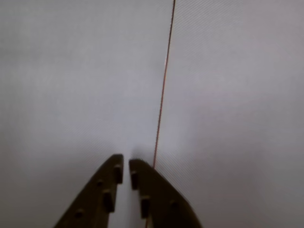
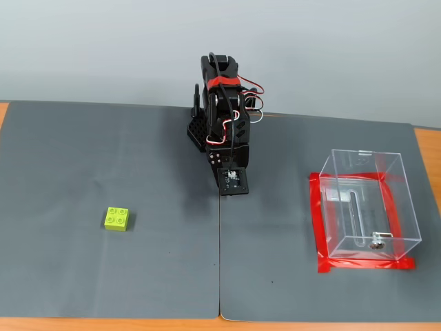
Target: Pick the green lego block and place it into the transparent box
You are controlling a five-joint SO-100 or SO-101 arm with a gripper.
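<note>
The green lego block [image 2: 118, 218] lies flat on the grey mat at the left in the fixed view, studs up. The transparent box [image 2: 396, 207] stands at the right, edged at its base by red tape [image 2: 315, 224], with a small metal piece [image 2: 377, 243] inside. The arm is folded near the back centre, and my gripper [image 2: 233, 190] points down at the mat between block and box, far from both. In the wrist view the gripper [image 1: 126, 162] has its two dark fingers nearly touching with nothing between them. Neither block nor box shows in that view.
Two grey mats meet at a thin seam [image 2: 220, 269] running under the gripper; it also shows in the wrist view [image 1: 161, 104]. The orange table edge [image 2: 427, 158] shows at the right and along the front. A pale wall is behind.
</note>
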